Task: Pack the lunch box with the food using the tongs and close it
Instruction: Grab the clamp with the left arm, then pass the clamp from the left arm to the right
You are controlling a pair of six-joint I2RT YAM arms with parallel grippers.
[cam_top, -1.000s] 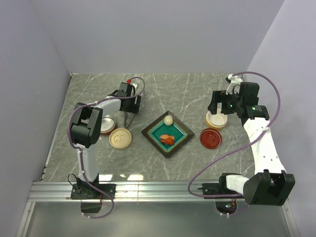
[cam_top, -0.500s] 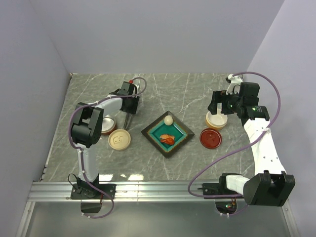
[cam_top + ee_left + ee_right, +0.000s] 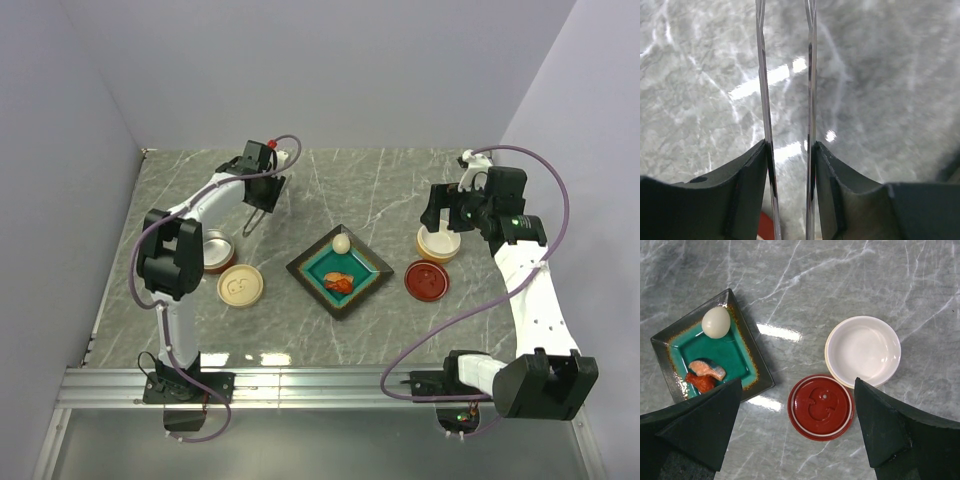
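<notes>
Pinching the tongs (image 3: pixel 811 100) between its fingers, the left tool (image 3: pixel 790 145) gripped both slim metal arms, one against each pad, with a narrow gap between them. From above, this tool (image 3: pixel 262 192) was left of centre, toward the far side of the marble table (image 3: pixel 380 190), the tongs (image 3: pixel 253 220) slanting from it toward the near side. Nearer on the left lay a cream lid (image 3: pixel 241 286). The food sat in the teal square dish (image 3: pixel 305 268) mid-table: the white egg (image 3: pixel 341 242) in its far corner, the orange-red lumps (image 3: pixel 339 282) nearer. The right tool (image 3: pixel 445 215) hung wide open and empty over a white bowl (image 3: pixel 862 350), with a red lid (image 3: pixel 821 407) just beside it.
</notes>
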